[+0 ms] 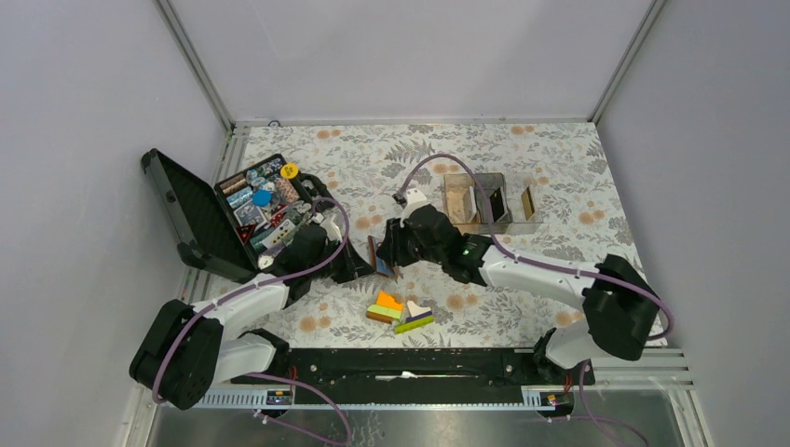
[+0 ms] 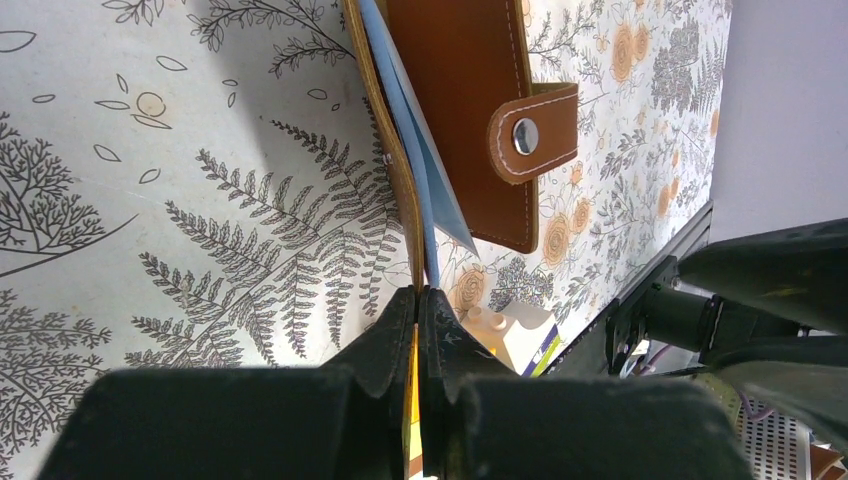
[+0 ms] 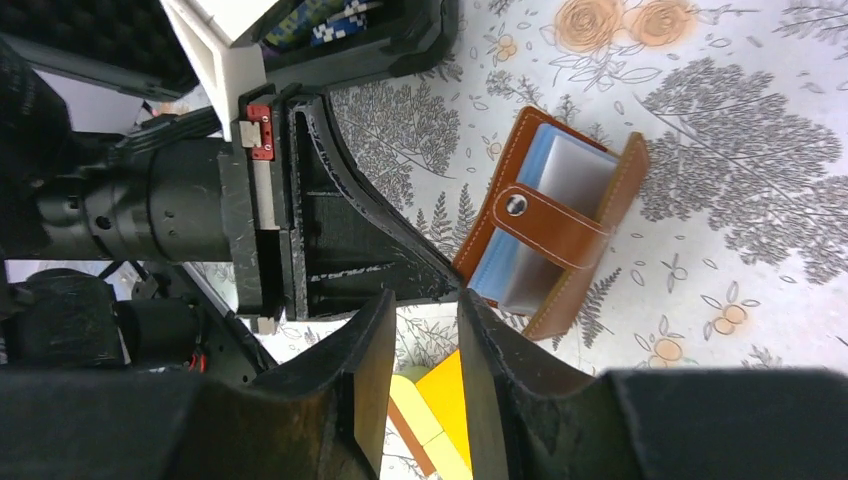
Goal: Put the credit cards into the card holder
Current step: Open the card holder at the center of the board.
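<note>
Brown card holder | left claw clamped on its edge | right claw apart, angled toward it

Lab cell: aluminium frame, grey walls

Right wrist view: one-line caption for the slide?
Left gripper pinches the card holder, no cards inside yet; right gripper open beside it.

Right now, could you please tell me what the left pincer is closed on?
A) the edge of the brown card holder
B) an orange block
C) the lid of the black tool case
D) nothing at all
A: in the left wrist view the left pincer has its jaws shut on the leather edge of the card holder, and a blue plastic sleeve shows between its covers.
</note>
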You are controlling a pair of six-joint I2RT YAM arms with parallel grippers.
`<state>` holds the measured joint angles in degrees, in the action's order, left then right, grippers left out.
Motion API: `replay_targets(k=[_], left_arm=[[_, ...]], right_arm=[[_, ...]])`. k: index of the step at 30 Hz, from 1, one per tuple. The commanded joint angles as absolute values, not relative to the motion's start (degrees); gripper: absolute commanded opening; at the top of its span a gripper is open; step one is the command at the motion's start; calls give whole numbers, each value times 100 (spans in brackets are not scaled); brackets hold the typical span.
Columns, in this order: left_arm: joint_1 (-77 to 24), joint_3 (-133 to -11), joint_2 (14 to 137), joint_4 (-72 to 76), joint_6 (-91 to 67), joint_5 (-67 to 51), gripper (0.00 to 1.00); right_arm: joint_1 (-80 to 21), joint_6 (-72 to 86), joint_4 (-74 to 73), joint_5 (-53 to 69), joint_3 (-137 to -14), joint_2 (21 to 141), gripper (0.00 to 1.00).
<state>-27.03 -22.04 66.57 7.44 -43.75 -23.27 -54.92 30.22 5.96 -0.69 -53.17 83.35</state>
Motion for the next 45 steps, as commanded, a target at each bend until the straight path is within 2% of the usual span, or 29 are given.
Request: replay_targets(k=[1,17,33,45], left_arm=[[-2707,-2418,6605,905,-4289,-2317,0],[-2707,-2451,6593,875,-4255,-2331,0],[-2656,-2410,6562,773,-4271,-2205,0],[-2484,-2417,6905,458,-4324,-1812,0]], right_arm=[[-5589,2781,649,123,-5662,8815,35],[-5599,2953,730,343,-6013,9806,25],[-5599,3186,225,-893,-5852,9871,19],[-5588,3238,-404,-1955,-5858,10237,20]])
